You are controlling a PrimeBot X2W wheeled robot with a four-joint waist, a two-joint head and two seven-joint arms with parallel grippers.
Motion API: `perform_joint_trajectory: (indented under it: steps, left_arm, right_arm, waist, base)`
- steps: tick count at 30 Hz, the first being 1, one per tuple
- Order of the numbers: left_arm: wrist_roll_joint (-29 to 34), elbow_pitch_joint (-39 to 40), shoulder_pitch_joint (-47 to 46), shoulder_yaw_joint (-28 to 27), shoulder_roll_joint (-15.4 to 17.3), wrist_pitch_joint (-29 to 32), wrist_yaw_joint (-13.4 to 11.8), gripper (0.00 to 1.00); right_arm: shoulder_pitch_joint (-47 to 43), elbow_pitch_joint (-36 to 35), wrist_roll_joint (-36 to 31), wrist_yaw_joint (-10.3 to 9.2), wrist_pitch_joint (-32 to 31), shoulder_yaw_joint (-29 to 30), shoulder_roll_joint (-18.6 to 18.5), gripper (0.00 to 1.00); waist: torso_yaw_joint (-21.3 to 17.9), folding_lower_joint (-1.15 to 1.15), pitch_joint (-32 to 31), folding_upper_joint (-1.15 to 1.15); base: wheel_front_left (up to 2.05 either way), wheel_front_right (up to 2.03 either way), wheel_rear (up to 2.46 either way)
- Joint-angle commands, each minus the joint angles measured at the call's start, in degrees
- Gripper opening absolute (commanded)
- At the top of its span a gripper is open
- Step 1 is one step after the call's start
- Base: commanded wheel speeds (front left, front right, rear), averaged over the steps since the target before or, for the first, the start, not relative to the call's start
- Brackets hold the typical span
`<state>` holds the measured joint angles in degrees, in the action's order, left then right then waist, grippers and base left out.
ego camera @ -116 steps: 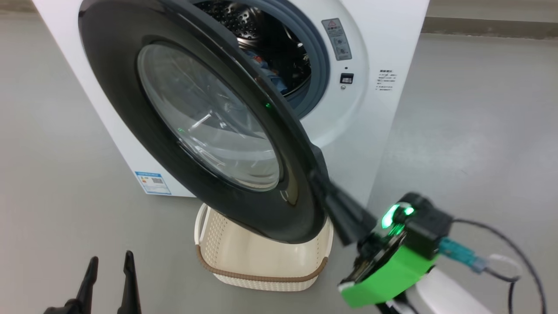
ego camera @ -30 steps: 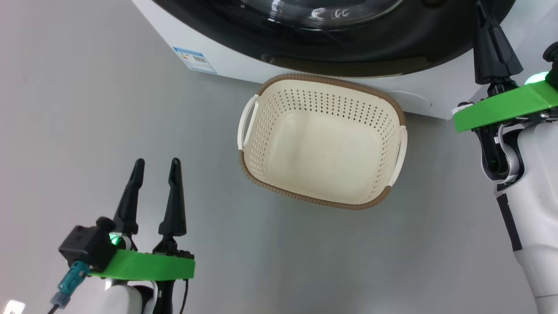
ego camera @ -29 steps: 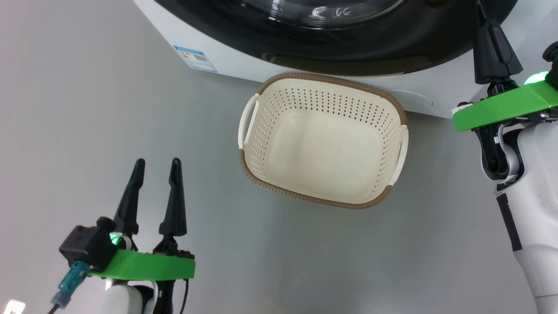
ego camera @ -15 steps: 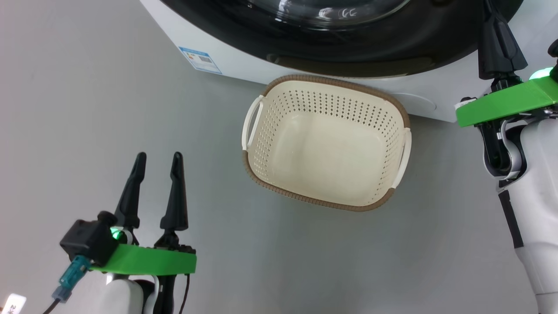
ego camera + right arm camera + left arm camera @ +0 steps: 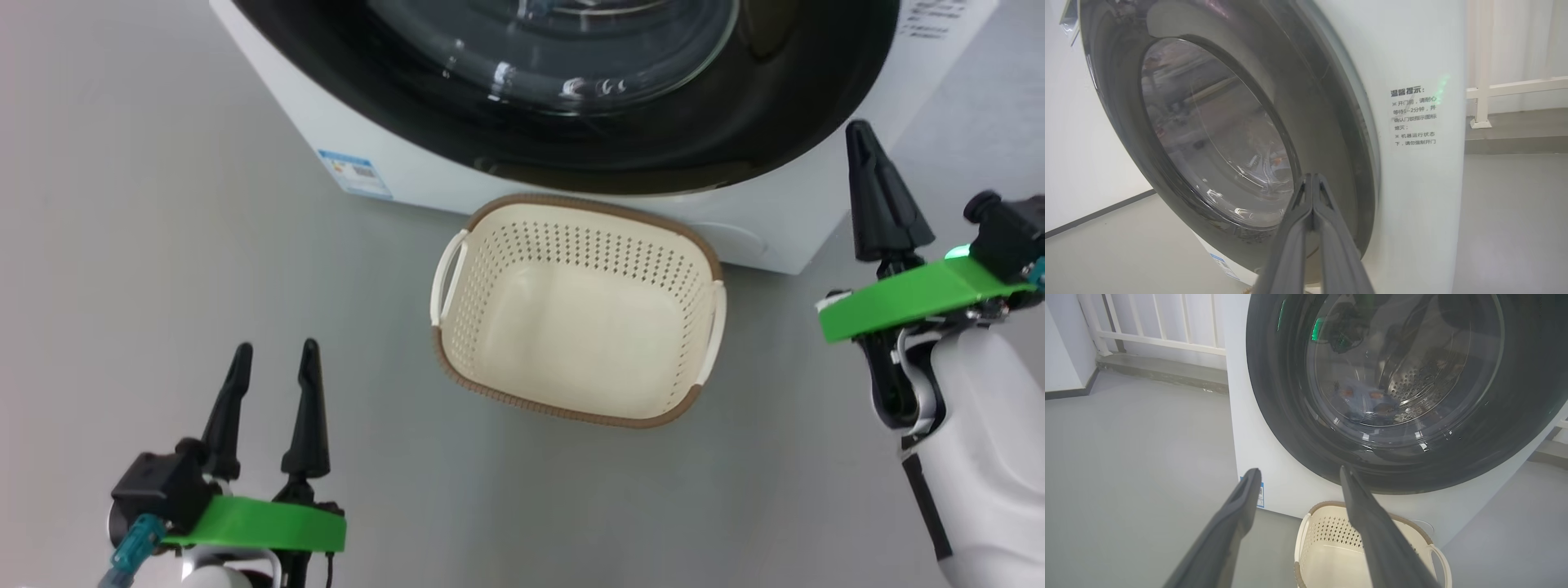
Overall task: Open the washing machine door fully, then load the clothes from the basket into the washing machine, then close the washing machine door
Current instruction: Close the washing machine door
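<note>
Black-rimmed and, in our judgement, seated flush on the washing machine [image 5: 784, 237], the washing machine door [image 5: 816, 106] lies up and to the left of the right end effector [image 5: 861, 143], which is clenched on nothing near the door's right edge. We note the clothes [image 5: 1361, 402] behind the glass and the basket [image 5: 571, 245] bare. The left end effector [image 5: 275, 351], fingers spread, sits well apart; the right arm is nearer.

On the white front of the washing machine [image 5: 1412, 196], just right of the door [image 5: 1216, 134], we read a printed notice [image 5: 1414, 116] headed 温馨提示, ending 请勿强制开门. Below the door's left side we see a blue label [image 5: 354, 173], its print too small to read.
</note>
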<state>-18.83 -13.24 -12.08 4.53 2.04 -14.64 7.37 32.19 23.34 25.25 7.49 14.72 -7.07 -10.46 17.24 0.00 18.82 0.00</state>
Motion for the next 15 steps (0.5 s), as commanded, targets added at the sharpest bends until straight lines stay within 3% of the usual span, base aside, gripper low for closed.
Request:
perform_joint_trajectory:
  steps: [1,3,15]
  left_arm:
    - [0.6,0.7,0.9,-2.4,0.8,-0.4,0.1,1.00]
    - [1.0,0.4,1.6,-2.8,0.8,-0.4,0.1,1.00]
    - [1.4,-0.4,3.6,-3.2,1.9,-0.4,0.1,1.00]
  right_arm:
    - [-1.7,-1.8,0.4,0.00,0.3,-0.9,0.9,0.87]
    - [-3.0,-2.0,0.4,0.00,0.3,-0.8,1.1,1.00]
    - [-9.8,-2.5,0.1,0.00,0.3,0.6,1.8,1.00]
  waist:
    - [-2.2,0.00,-2.5,0.00]
    - [-3.2,0.00,-3.6,0.00]
    - [-8.4,0.00,-7.7,0.00]
  base:
    - [0.00,0.00,0.00]
    - [0.00,0.00,0.00]
    - [0.00,0.00,0.00]
